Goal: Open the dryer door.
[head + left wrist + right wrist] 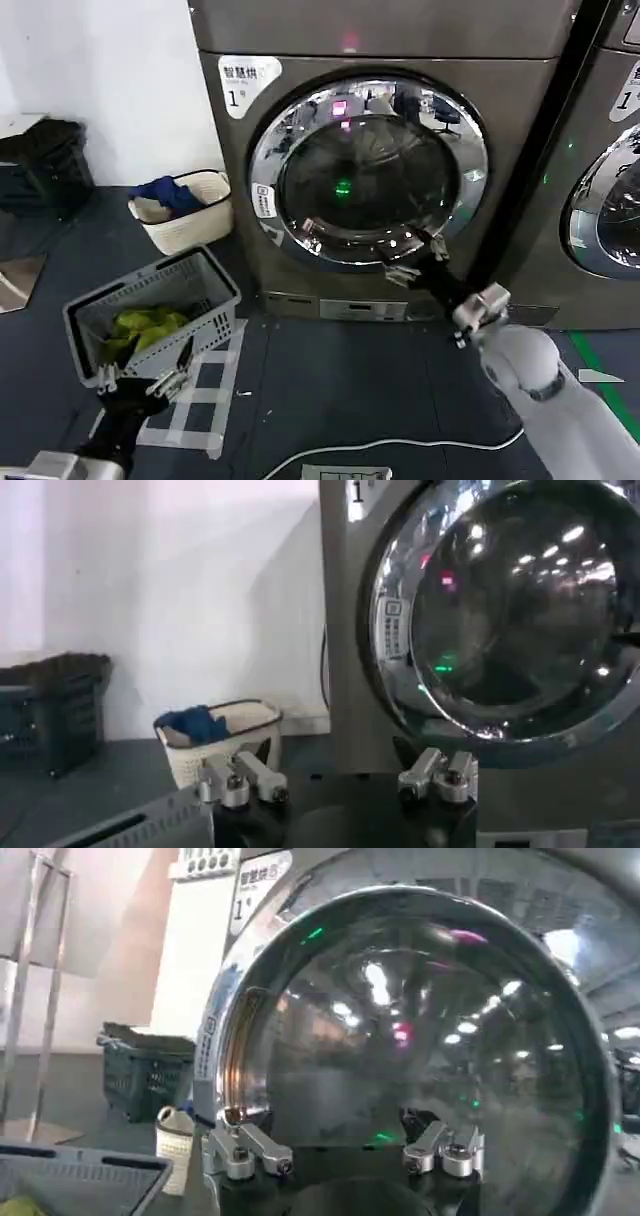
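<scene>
Dryer door (368, 170) upper centre of the head view, chrome ring flush against the machine, closed. Right gripper (412, 256) up at the ring's lower right edge, fingers spread, nothing clamped. Left gripper (145, 378) parked lower left, splayed wide beside the grey basket (150, 316).

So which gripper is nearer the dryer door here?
Right. The right gripper is open at the lower chrome rim of the dryer door; the left gripper hangs low, open, by the grey basket.
</scene>
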